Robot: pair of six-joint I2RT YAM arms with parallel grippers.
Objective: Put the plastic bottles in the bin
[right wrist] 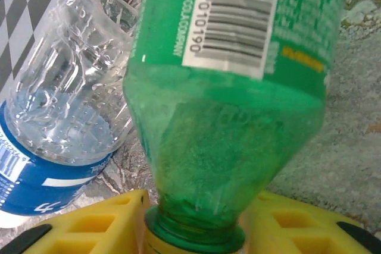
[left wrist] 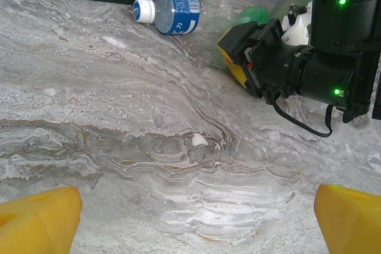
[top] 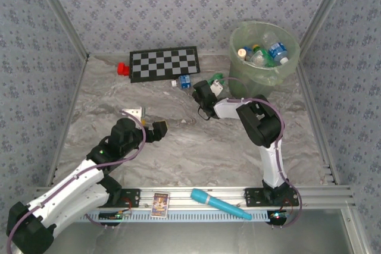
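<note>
- I judge the step in hand to be the pickup. My right gripper (right wrist: 193, 230) is closed on the neck of a green bottle (right wrist: 232, 117). The yellow pads (right wrist: 113, 218) press the neck from both sides, and the body points away from the jaws. I cannot tell whether it has left the table (left wrist: 119, 117).
- My left gripper (left wrist: 196, 218) is spread wide with nothing between the jaws, only bare table below them.
- A clear bottle (right wrist: 65, 117) with a blue label lies just beside the green one, to the left of my right jaws. I cannot tell whether the two touch.
- The bin (top: 286, 72) stands near, beyond my right jaws and to their right, with several bottles (top: 265, 52) already inside.
- The next move calls for a short lift, setting the green bottle upright on the table, then a release. I hold only the neck, so the body may swing, and the clear neighbour could be dragged along.
- The right wrist view shows the contact at the neck and the barcode on the label.
- The top view adds the bin and how close my right jaws are to it.
- The left wrist view adds a side look at my right gripper. It also shows the clear bottle's white cap, well ahead of my left jaws by the edge of the checkerboard mat (top: 165, 63).
</note>
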